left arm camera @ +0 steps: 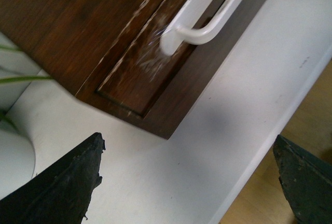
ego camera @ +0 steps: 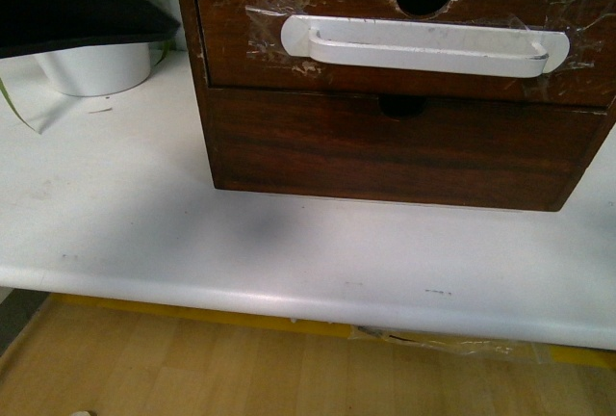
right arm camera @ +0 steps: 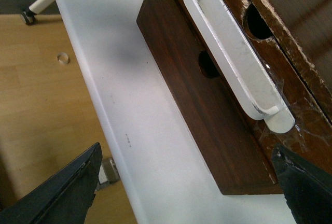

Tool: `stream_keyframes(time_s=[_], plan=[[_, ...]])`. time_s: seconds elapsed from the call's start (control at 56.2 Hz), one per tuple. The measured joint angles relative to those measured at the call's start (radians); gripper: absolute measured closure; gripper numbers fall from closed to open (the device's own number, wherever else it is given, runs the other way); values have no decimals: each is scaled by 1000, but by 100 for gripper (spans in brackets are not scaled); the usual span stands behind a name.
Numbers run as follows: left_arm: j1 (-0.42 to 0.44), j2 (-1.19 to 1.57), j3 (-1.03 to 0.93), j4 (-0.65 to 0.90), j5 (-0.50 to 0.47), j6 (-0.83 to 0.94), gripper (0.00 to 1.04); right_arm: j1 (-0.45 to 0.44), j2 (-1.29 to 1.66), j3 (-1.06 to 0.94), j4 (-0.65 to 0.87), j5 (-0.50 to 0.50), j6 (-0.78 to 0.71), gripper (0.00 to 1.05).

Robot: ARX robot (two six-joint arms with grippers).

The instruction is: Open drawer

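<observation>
The drawer (ego camera: pixel 241 45) is the upper dark brown front of a wooden box, with a half-round notch and chipped edges. It sits flush in the box. A long white bar handle (ego camera: pixel 423 45) is taped across it. In the left wrist view my left gripper (left arm camera: pixel 189 182) is open over the white table, short of the drawer (left arm camera: pixel 140 73) and the handle's end (left arm camera: pixel 207 22). My right gripper (right arm camera: pixel 184 190) is also open, above the table edge near the box's other corner, with the handle (right arm camera: pixel 233 58) ahead of it. Neither gripper holds anything.
Below the drawer is a plain dark front (ego camera: pixel 385 151) without a handle. The box stands on a white table (ego camera: pixel 289 262) whose front edge is close. A white plant pot (ego camera: pixel 91 69) stands to the box's left, under a black slanted shape (ego camera: pixel 67 2). Wooden floor lies below.
</observation>
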Motion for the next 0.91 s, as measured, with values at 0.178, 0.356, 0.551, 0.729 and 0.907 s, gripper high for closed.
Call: stream_keyframes(time_s=[0.178, 0.356, 0.551, 0.729, 0.907], plan=[[-69, 89, 113, -126, 30, 63, 6, 40, 76, 53, -12, 39, -73, 9], [-120, 181, 205, -184, 32, 106, 6, 71, 150, 94, -25, 80, -122, 9], [-157, 254, 280, -209, 29, 135, 6, 92, 220, 132, -14, 113, -132, 9], [-182, 314, 341, -244, 29, 150, 6, 98, 259, 145, 12, 133, -130, 9], [-197, 382, 411, -277, 21, 176, 6, 101, 304, 164, 58, 149, -105, 9]])
